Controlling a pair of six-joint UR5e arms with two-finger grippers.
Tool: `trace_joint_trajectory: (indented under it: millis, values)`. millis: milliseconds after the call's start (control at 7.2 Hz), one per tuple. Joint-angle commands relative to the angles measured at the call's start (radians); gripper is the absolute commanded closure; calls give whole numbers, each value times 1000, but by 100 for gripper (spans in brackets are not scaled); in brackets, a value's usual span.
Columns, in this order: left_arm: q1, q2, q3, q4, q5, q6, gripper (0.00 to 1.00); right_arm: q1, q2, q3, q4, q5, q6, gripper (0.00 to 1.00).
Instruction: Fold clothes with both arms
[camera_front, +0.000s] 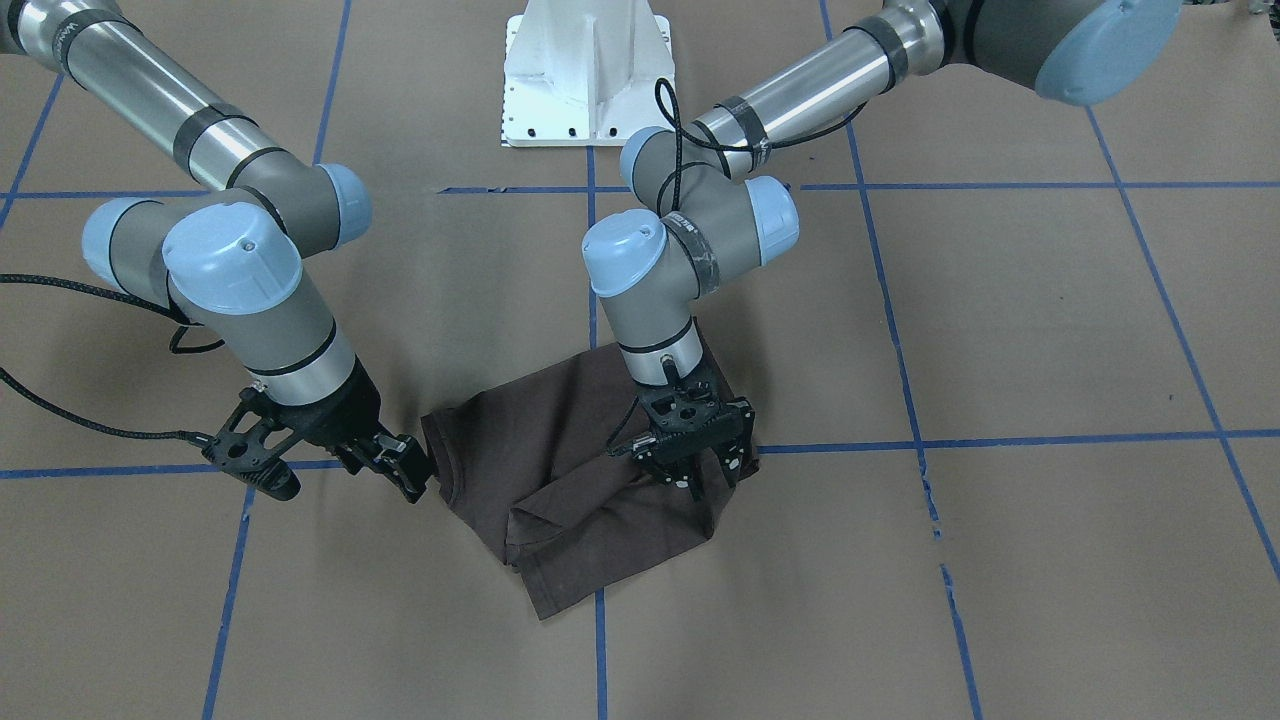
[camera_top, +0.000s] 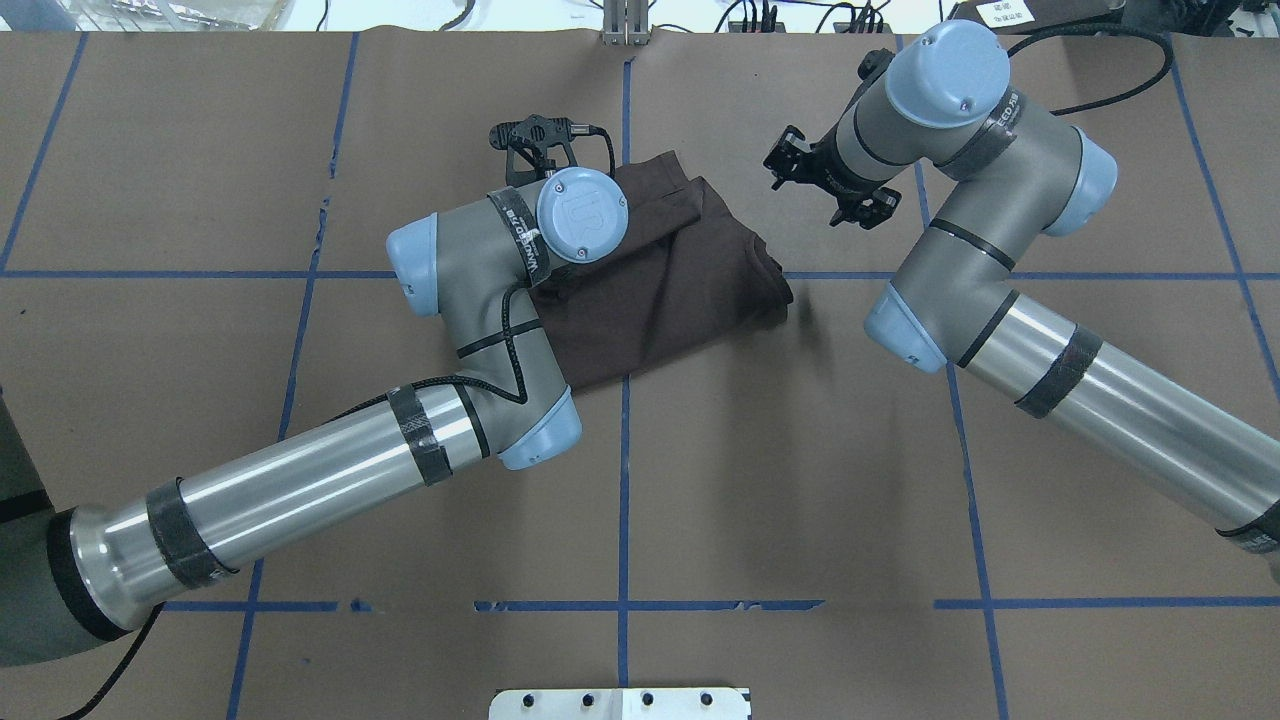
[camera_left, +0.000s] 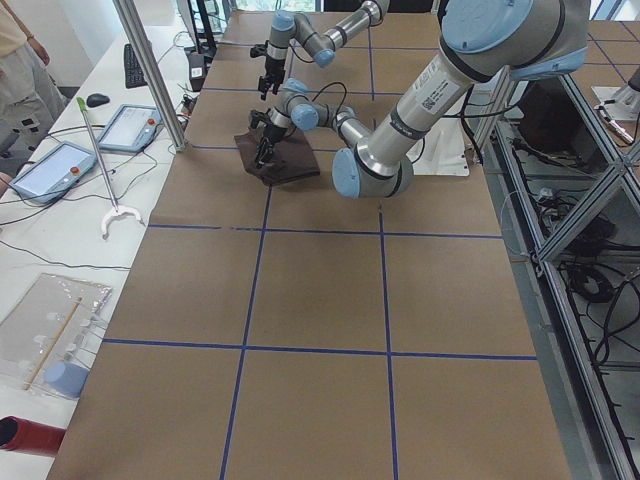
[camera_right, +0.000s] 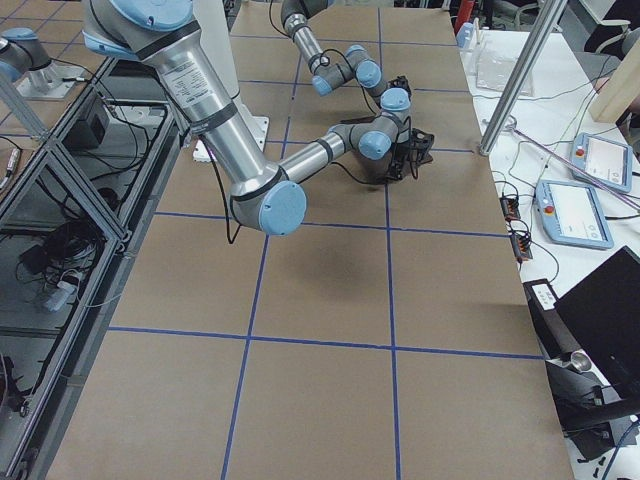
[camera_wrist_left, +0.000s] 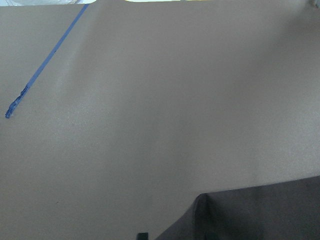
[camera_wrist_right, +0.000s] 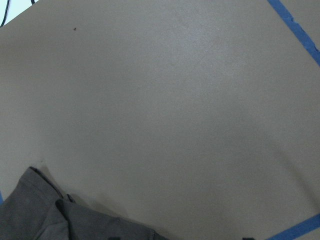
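Two arms are over one small bundle now. The T-shirt (camera_front: 575, 465) lies on the brown table (camera_front: 1040, 600), out beyond the robot's white pedestal (camera_front: 585, 70), where two blue tape lines (camera_front: 1000, 440) cross. It's a compact packet with a flap laid slantwise across the top, so most of the folding looks done to me.

The left gripper (camera_front: 712, 470) points down at a slant at one edge of the packet. Its fingers are spread, with nothing pinched that I can see, and its wrist view shows only bare table and a hem low in the frame. My guess is it's there to press that side so the layers don't spring up.

The right gripper (camera_top: 815, 190) hangs just beside the opposite edge, tilted in towards the cloth, jaws apart too and empty. I think it's placed to take that loose edge or tidy it. Cloth this soft will slump, which may be why both sit so close.
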Motion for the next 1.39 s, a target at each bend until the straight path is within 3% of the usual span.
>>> trace_joint_trajectory:
  millis: [0, 139, 278, 1249]
  values:
    - [11, -10, 23, 4, 2, 0, 54, 0, -5, -2, 1, 0, 0, 14]
    - [11, -10, 23, 7, 2, 0, 70, 0, -14, -2, 2, 2, 0, 14]
    - [11, -16, 23, 9, 3, 8, 100, 0, -14, -2, 4, 2, 0, 14]
    - [-61, -11, 20, 18, 3, 188, 100, -3, -12, -2, 4, 0, 1, 14]
